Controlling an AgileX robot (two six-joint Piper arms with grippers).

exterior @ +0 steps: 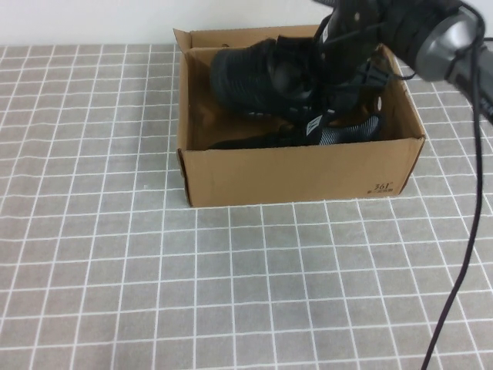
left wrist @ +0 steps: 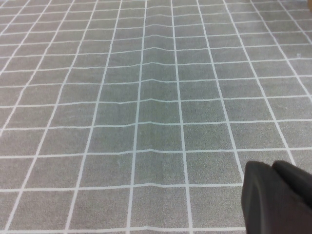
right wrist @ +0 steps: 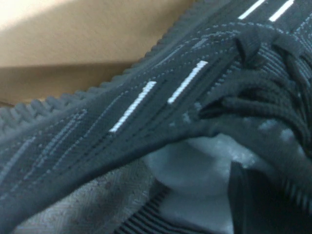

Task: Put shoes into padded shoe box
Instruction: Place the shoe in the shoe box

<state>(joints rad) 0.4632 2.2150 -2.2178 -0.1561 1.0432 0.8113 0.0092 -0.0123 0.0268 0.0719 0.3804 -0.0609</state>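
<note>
The padded shoe box [exterior: 296, 176] is sitting open on the table [exterior: 115, 254]. One black shoe [exterior: 331, 136] is lying low inside it, and the right claw [exterior: 333, 48] is holding a second shoe [exterior: 258, 77] tilted above it, fingers closed on its collar. The left claw [left wrist: 275, 197] is hovering over bare table; how far it is open cannot be told.

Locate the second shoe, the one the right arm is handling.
In the high view the raised shoe hangs over the back of the shoe box, at the right gripper, above the other shoe lying inside. The left gripper is away over bare table.
</note>
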